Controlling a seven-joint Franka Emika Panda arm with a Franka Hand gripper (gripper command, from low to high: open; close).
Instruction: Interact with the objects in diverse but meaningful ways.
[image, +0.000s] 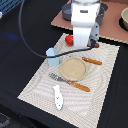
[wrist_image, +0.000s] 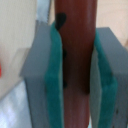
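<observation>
In the wrist view my gripper (wrist_image: 77, 75) has its two green pads (wrist_image: 54, 80) pressed against both sides of the brown sausage (wrist_image: 77, 50), which stands lengthwise between them. In the exterior view the gripper (image: 93, 44) is low over the far edge of the striped mat (image: 100, 95), and the arm hides part of the sausage there. The red tomato (image: 69, 39) lies on the mat to the exterior view's left of the gripper. The light blue cup (image: 53, 56) stands nearer, beside the round plate. The white-and-blue fish (image: 58, 97) lies at the mat's near end. The grey saucepan (image: 67, 11) sits behind the arm, mostly hidden.
A round wooden plate (image: 73, 68) lies mid-mat, with an orange-handled knife (image: 91, 61) beyond it and an orange-handled fork (image: 70, 82) in front. A brown board (image: 112, 27) lies behind the mat, with a bowl (image: 124, 18) at the exterior view's right. A black cable (image: 30, 42) loops past the cup.
</observation>
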